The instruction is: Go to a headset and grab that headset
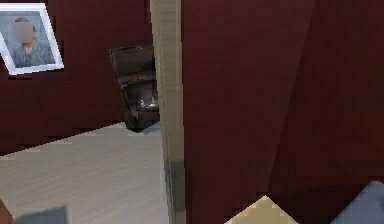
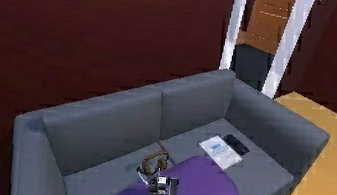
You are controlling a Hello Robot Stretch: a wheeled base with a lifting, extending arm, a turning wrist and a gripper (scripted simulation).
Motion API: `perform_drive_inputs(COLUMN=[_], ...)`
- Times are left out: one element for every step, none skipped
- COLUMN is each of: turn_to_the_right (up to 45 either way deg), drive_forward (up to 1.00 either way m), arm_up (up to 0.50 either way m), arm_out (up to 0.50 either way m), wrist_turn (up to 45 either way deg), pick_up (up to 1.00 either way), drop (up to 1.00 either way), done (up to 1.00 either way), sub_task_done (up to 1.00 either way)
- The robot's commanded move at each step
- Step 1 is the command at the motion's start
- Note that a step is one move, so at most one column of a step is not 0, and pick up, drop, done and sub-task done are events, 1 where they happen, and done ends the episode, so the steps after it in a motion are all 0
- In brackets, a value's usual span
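Grey upholstered sofa (image 2: 94, 130), two back cushions, set against a dark red wall (image 2: 82, 29) in the arm side view. Item: gripper (image 2: 158, 184), at the far end of the dark arm (image 2: 172, 194), placed over the sofa seat. How its fingers are set cannot be told, nor whether it holds anything, since things lie on the seat at and behind it. Item: headset (image 2: 153, 163), dark with brownish loops, lying on the seat just beyond the gripper and slightly toward the view's left of it; whether the two touch cannot be told. Item: purple cushion (image 2: 205, 181), directly under and beside the gripper, spreading toward the view's right. Item: white booklet (image 2: 216, 149), flat on the seat, farther out from the gripper and to the view's right. Item: small dark flat object (image 2: 236, 144), just beside the booklet, farther still from the gripper. Item: white-framed doorway (image 2: 280, 54) with a wooden door (image 2: 273, 18) and a dark box (image 2: 249, 64), well away from the gripper at upper right. Forward view: framed picture (image 1: 28, 40) on a red wall, dark cabinet (image 1: 135, 88), pale door post (image 1: 168, 110), grey floor (image 1: 80, 170).
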Motion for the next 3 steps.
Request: perform_drive_inputs(turn_to_the_right=[0.0, 0.0, 0.0], drive_forward=[0.0, 0.0, 0.0], arm_up=[0.0, 0.1, 0.0], arm_out=[0.0, 0.0, 0.0], wrist_turn=[0.0, 0.0, 0.0], pick_up=[1.0, 0.0, 0.0], drop=[0.0, 0.0, 0.0], done=[0.0, 0.0, 1.0], sub_task_done=[0.0, 0.0, 0.0])
